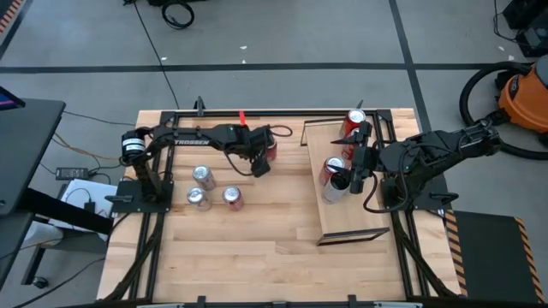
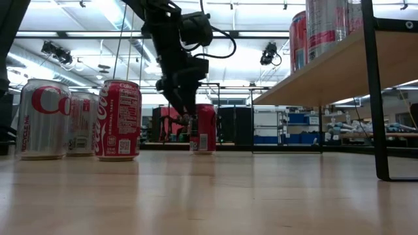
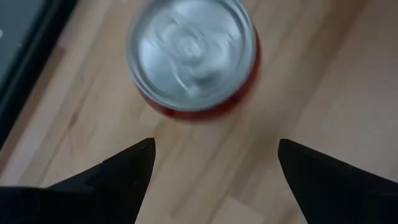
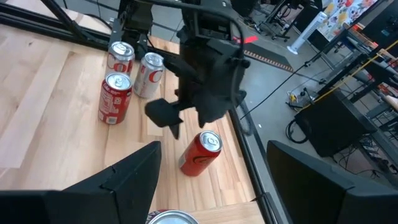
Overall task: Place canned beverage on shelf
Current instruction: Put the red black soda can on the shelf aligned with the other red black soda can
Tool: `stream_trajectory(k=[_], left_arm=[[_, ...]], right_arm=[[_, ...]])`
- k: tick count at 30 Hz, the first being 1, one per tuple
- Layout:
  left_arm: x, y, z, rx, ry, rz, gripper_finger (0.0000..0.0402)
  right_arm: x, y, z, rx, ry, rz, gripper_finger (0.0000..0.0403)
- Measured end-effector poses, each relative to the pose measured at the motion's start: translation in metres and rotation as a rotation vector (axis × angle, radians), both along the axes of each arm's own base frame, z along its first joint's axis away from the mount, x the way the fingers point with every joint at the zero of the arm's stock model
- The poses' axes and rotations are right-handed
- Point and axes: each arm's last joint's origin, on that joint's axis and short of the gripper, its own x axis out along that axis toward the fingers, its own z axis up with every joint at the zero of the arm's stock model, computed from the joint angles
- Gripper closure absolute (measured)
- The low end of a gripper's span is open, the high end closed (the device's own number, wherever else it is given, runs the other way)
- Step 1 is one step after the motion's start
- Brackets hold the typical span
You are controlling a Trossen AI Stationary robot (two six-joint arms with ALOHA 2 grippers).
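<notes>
Plank tabletop (image 1: 257, 239) under workshop lights

Tabletop (image 1: 257, 248): light wood planks, smooth, low sheen, visible grain and seams. Black metal rails (image 1: 154, 244) along its edges, matt.

Shelf (image 1: 355, 210): pale wood board, smooth, thin dark rim at short end.

Red can (image 3: 191, 56): bright aluminium lid, brushed shine, pull tab; glossy red printed wall.

Three cans (image 1: 212, 190) grouped: metal, two silver-bodied, one red, all glossy.

Left gripper (image 3: 214, 165): fingers (image 3: 118, 171) dark matt plastic.

Right gripper (image 4: 211, 171): same dark matt finish.
</notes>
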Motion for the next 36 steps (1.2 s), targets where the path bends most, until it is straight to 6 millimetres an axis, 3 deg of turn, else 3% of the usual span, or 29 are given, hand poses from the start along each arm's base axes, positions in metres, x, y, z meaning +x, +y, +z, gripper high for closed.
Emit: stream_trajectory(k=[13, 26, 36], left_arm=[[0.007, 0.016, 0.005, 0.043, -0.124, 0.023, 0.0051], [0.025, 0.033, -0.020, 0.059, -0.176, 0.059, 0.0051], [0.029, 0.035, -0.020, 0.103, -0.186, -0.010, 0.0051]], right_arm=[[0.000, 0.000, 0.000, -0.002, 0.001, 0.001, 0.0101], [0.000, 0.000, 0.000, -0.001, 0.000, 0.001, 0.0101], [0.000, 0.000, 0.000, 0.015, -0.009, -0.006, 0.0101]])
